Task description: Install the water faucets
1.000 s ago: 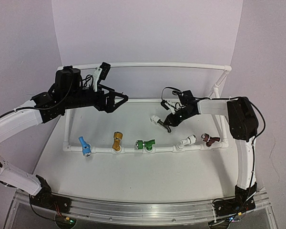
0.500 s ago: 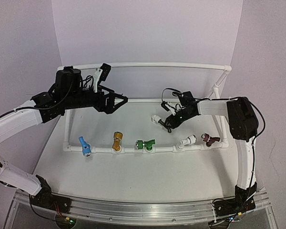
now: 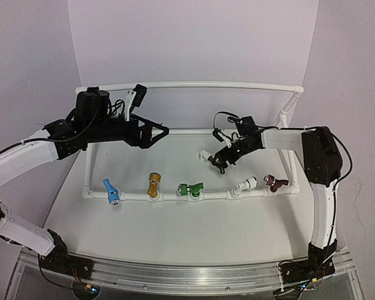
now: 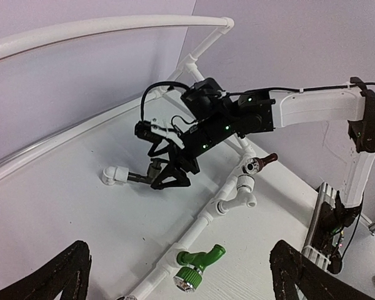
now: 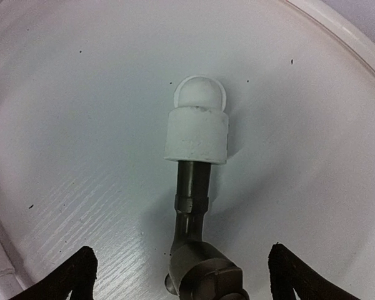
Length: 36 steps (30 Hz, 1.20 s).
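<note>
The dark grey water faucet (image 5: 195, 199) with its white fitting (image 5: 195, 134) lies on the white table behind the front pipe. My right gripper (image 5: 181, 265) stands open astride its body, and neither finger touches it. From the top view the same faucet (image 3: 205, 155) pokes out left of the right gripper (image 3: 220, 162). The left wrist view shows this faucet (image 4: 135, 177) under the right gripper (image 4: 172, 177). Blue (image 3: 110, 191), gold (image 3: 153, 185), green (image 3: 190, 189), white (image 3: 244, 185) and maroon (image 3: 275, 182) faucets sit on the front pipe (image 3: 216, 195). My left gripper (image 3: 162, 132) hangs open and empty above the table.
A white pipe frame (image 3: 194, 85) rims the table, with a raised back rail and a right corner post (image 3: 286, 112). The green faucet (image 4: 200, 262) and white faucet (image 4: 240, 190) lie to the right of my left gripper (image 4: 178, 253). Purple walls close in on three sides.
My right gripper has opened and let go of the dark grey faucet, which now rests on the table. The left arm has shifted only slightly.
</note>
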### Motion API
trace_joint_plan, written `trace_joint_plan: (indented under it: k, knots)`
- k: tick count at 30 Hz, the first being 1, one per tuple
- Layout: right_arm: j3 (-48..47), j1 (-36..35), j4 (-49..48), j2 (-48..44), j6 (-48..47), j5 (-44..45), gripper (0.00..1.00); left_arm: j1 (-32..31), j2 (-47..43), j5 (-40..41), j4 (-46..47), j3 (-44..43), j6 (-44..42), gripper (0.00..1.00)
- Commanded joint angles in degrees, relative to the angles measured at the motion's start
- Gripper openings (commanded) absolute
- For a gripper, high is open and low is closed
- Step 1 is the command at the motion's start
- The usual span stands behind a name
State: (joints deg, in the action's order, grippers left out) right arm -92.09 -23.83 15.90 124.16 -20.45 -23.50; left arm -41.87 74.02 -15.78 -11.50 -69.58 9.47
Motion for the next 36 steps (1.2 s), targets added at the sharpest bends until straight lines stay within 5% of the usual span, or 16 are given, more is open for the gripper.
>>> trace_joint_plan:
  k: [1, 9, 16, 25, 36]
  knots:
    - [-1.6, -0.3, -0.9, -6.7, 0.7, 1.6, 0.98, 0.7, 0.6, -0.3, -4.0, -5.0, 2.8, 1.0]
    - [-2.5, -0.3, 0.2, -16.3, 0.6, 1.4, 0.98, 3.3, 3.0, -1.9, -14.3, -10.0, 5.5, 1.0]
    - [0.8, -0.3, 2.6, -30.7, 1.7, 0.1, 0.98, 12.1, 3.7, -5.0, -21.2, -11.4, 10.9, 1.0]
    - [17.3, 3.4, 2.9, -50.8, 6.3, 1.8, 0.98, 22.9, 2.6, -1.3, -24.0, -2.9, 13.9, 1.0]
    - [34.8, 5.2, -3.8, -60.1, 13.8, 4.4, 0.98, 23.9, -2.6, 2.7, -22.4, 8.0, 17.2, 1.0]
